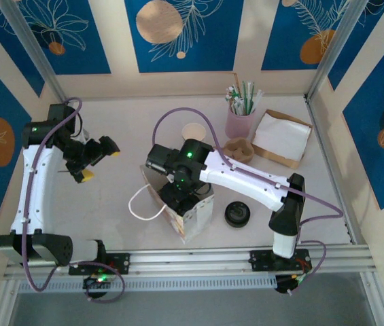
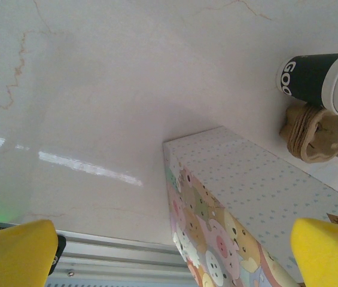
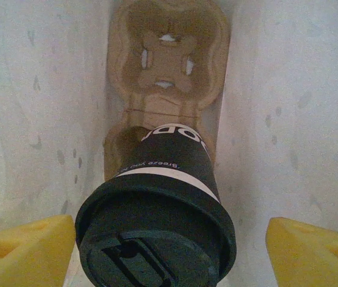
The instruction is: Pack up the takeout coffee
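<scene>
Right wrist view, lower centre: the takeout coffee (image 3: 157,239), a dark paper cup with a round black plastic lid, stands in a brown moulded-pulp carrier (image 3: 166,60) inside the white paper bag (image 3: 25,89). The right claw (image 3: 169,248) is spread wide either side of the cup, not closed on it. Top view, left: the left claw (image 1: 100,163) is wide open over the table (image 1: 130,129).

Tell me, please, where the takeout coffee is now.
In the right wrist view, the takeout coffee stands on the cardboard cup carrier inside the patterned paper bag, between the open right gripper's yellow pads.
</scene>
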You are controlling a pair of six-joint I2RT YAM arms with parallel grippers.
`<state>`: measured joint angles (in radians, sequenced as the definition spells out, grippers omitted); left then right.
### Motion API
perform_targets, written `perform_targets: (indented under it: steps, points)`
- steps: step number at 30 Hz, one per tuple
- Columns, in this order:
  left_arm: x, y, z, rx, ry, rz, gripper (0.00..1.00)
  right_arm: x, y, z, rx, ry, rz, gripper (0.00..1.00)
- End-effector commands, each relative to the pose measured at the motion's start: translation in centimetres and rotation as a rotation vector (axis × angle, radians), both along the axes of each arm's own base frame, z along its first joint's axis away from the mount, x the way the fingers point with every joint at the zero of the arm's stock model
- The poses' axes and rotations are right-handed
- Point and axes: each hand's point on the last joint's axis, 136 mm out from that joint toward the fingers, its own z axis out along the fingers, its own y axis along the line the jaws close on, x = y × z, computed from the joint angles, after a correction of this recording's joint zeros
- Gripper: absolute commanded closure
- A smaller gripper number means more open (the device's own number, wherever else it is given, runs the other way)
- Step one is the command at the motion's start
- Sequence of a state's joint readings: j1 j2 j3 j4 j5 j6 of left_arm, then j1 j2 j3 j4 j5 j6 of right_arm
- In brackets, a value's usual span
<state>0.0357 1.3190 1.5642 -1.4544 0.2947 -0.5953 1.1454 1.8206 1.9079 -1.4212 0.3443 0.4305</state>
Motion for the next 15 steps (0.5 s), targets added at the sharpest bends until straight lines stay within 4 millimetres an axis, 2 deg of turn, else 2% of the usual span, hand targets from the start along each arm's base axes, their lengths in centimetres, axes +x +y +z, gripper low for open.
perform_targets:
  steps: [1, 15]
  points:
    - [0.05, 0.09, 0.53, -0.011, -0.009, 0.007, 0.0, -0.21, -0.14, 0.34, -0.005, -0.008, 0.011, 0.17]
    - [0.11, 0.05, 0.69, -0.014, -0.015, 0.008, 0.0, -0.15, -0.04, 0.66, 0.006, -0.012, 0.013, 0.16]
